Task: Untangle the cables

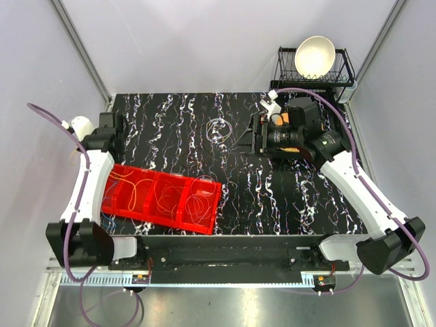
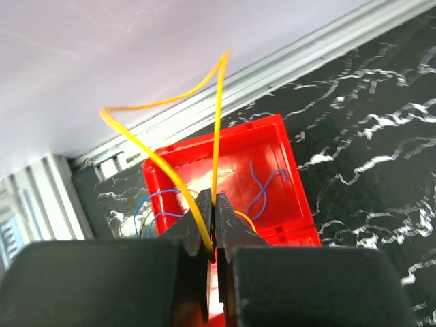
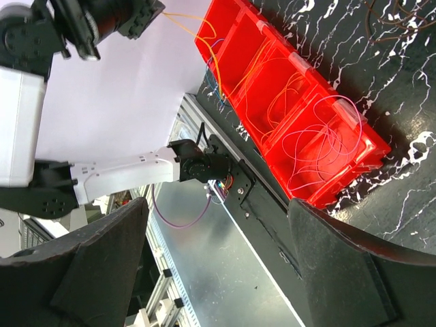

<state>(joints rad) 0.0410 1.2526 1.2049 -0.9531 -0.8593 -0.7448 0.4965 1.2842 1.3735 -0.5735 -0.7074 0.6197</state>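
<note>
My left gripper [image 2: 216,201] is shut on a thin yellow cable [image 2: 216,116], which loops up above the jaws. It hangs over the left end compartment of a red bin [image 2: 269,133], where blue wires [image 2: 262,191] lie. In the top view the left gripper [image 1: 114,139] sits above the bin's [image 1: 212,182] left end. Other compartments hold orange loops [image 1: 163,197] and a pale pink loop [image 1: 197,204]. A small tangle of thin cables [image 1: 219,129] lies mid-table. My right gripper [image 1: 253,136] stands open just right of it, holding nothing. Its wrist view looks past open fingers [image 3: 340,272] at the bin [image 3: 364,153].
A black dish rack [image 1: 344,71] holding a cream bowl [image 1: 315,56] stands at the back right corner. Purple hoses [image 1: 75,204] run along both arms. Grey walls close in the table on the left, back and right.
</note>
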